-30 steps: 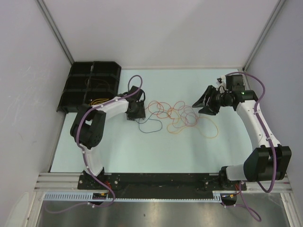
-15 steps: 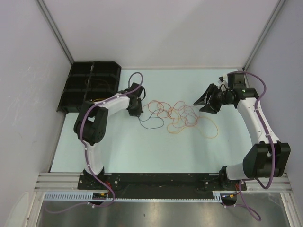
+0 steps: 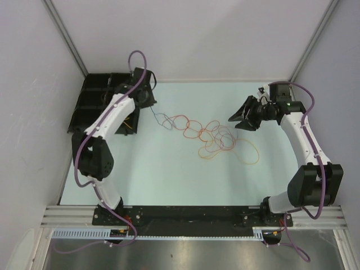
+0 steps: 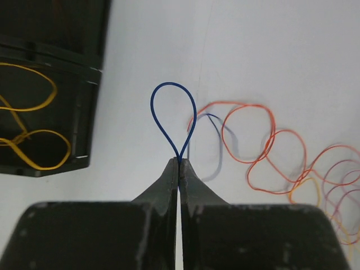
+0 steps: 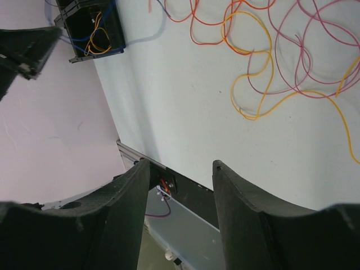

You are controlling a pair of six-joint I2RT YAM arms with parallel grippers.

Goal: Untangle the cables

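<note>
Cables [image 3: 216, 138]: I pulled blue cable [image 4: 172, 83] out toward bin [image 3: 84, 93]; left gripper [image 4: 179, 162] clamped on it, right gripper [image 5: 181, 166] spread apart. One nearly free.

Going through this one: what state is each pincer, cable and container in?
left pincer: shut on blue cable
blue cable: pinched, small loop showing
right pincer: open, empty
other cables: tangled, lying on table
black bin: holds yellow cable

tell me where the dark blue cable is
In the top view, the dark blue cable is pinched in the left claw just left of the middle, beside the black bin, trailing right toward the orange cables.
</note>
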